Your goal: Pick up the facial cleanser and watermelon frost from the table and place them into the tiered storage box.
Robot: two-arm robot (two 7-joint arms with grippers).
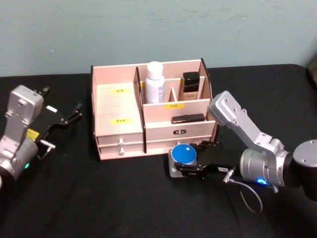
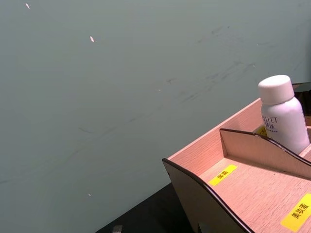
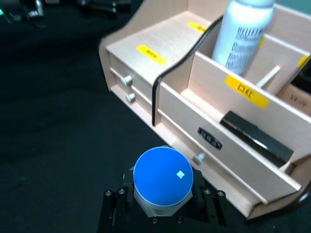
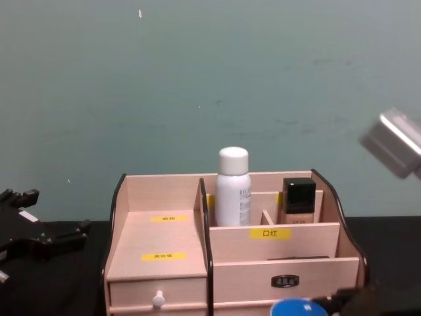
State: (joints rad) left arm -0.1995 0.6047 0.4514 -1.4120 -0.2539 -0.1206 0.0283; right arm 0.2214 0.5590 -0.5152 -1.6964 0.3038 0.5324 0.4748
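The tiered storage box stands mid-table, pale wood with yellow labels and drawers. A white bottle, the facial cleanser, stands upright in its back compartment, also visible in the chest view and left wrist view. A round blue-lidded silver jar, the watermelon frost, sits just in front of the box's lower right drawer. My right gripper is shut on it, a finger on each side. Whether the jar touches the table I cannot tell. My left gripper is open and holds nothing, left of the box.
A beige bottle with a black cap stands in the back right compartment. A flat black item lies in the front slot. The stepped left tiers are bare. Black cloth covers the table.
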